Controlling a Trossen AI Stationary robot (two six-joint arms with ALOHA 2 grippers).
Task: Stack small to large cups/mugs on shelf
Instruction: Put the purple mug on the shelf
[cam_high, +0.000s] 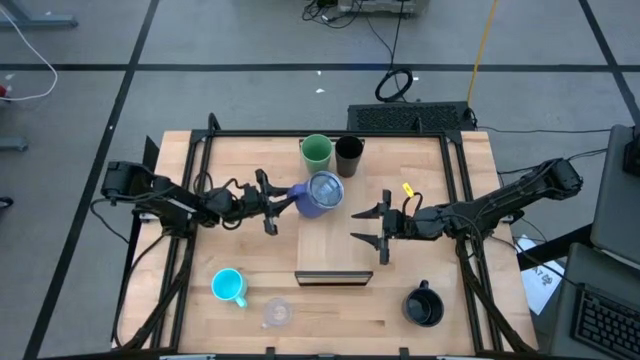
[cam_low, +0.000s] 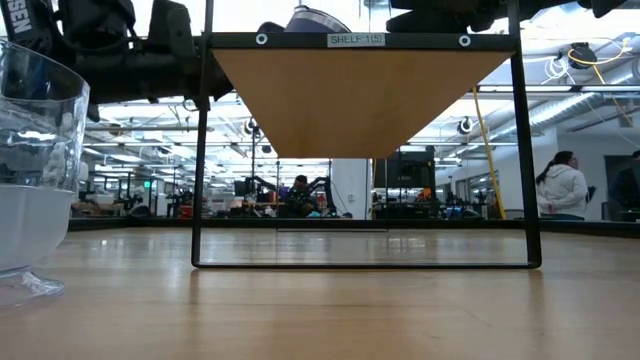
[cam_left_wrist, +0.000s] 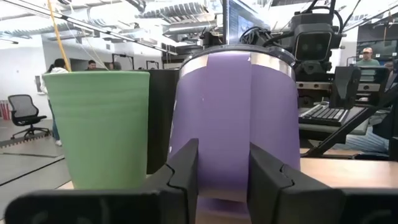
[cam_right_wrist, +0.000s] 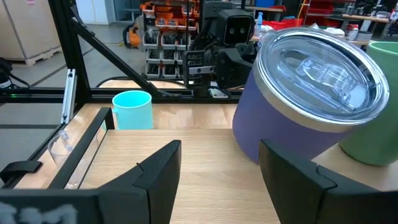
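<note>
**Left gripper holds the lavender mug by its handle over the shelf**

The left gripper has its two fingers clamped on the handle of the lavender-grey mug, which fills the space straight ahead of them. The mug carries a clear lid and is held tilted over the shelf. Just past the fingers, beside the mug and almost touching it, stands the green cup; the slim black tumbler stands next to that, both at the shelf's far end.

The right gripper hovers over the shelf with its fingers spread and nothing between them. The lavender-grey mug sits ahead of its fingertips and apart from them.

Off the shelf, on the table, the cyan handled mug and the small clear glass sit near each other on the near side of the left gripper; the wide black mug sits on the near side of the right one.
</note>
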